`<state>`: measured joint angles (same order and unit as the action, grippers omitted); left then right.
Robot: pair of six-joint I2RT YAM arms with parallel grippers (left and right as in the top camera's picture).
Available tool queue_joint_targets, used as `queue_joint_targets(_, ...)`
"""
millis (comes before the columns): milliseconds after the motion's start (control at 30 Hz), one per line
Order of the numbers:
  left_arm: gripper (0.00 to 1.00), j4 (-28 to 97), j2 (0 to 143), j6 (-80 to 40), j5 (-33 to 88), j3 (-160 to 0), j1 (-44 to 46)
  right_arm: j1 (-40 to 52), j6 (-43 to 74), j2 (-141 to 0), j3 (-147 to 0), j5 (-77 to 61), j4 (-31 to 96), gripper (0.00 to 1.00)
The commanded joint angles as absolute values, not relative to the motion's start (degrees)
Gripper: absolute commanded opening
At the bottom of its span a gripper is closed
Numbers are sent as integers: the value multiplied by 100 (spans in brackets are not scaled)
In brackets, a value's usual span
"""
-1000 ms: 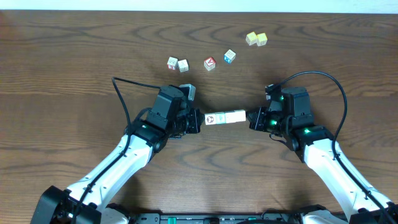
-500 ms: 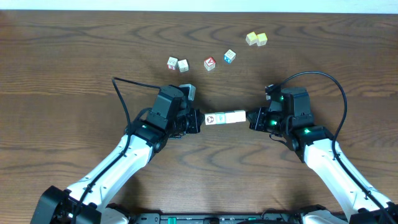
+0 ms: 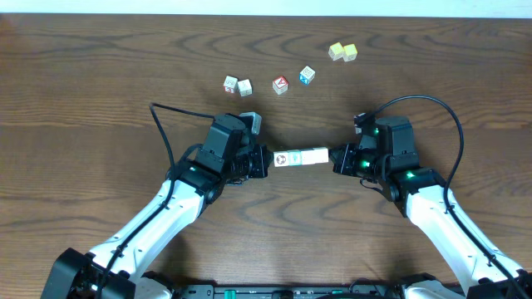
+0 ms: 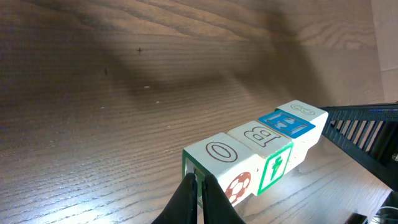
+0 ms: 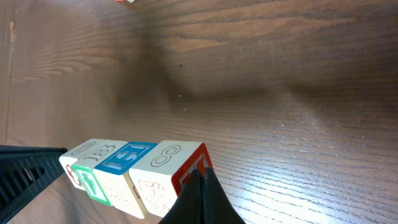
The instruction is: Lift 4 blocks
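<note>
Left gripper (image 3: pixel 268 159): closed, from what I can see. The two fingers (image 4: pixel 186 200) are pinched together with no gap and nothing between them. The tip pushes flat against the left end of the row.
Right gripper (image 3: pixel 332 156): closed the same way, with the fingers (image 5: pixel 208 198) meeting in a point. That point bears on the red-framed face at the right end of the row.
Blocks (image 3: pixel 300 157): four in a straight line, face to face, squeezed endways between the two tips at mid-table.
Order from my left wrist camera: the O block is nearest, then the B block, then the blue-topped one with a white side, then a cream one farthest off (image 4: pixel 255 155).
Order from my right wrist camera: the red-framed block is nearest, then the blue top, then two pale ones (image 5: pixel 134 171).
Height: both wrist views show the row's shadow lying on the wood well apart from it, so I read it as clear of the table (image 3: pixel 100 66). The overhead view alone does not tell me.
Pale cubes (image 3: pixel 237 85): two just beside each other, far and left of the row.
Red cube (image 3: pixel 281 84): far side, right of the pale cubes.
Blue cube (image 3: pixel 307 75): near the red cube, on its right.
Yellow pair (image 3: pixel 342 52): touching each other, farthest right.
Arms: both reach in from the near edge and angle inward.
</note>
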<state>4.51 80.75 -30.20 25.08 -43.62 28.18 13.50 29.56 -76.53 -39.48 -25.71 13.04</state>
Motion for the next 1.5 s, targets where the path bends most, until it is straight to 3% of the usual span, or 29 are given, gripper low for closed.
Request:
queue_joint_targets(0,7,316,8005,-3074,3087,-4362,2961,1715,3039,-7537,-4136,-3642,1262,1)
queue_joint_targets(1467,7,231,8134,-3201,3081,-4362,2963,1737,3087,-7540,-4136,-3448,1299,1)
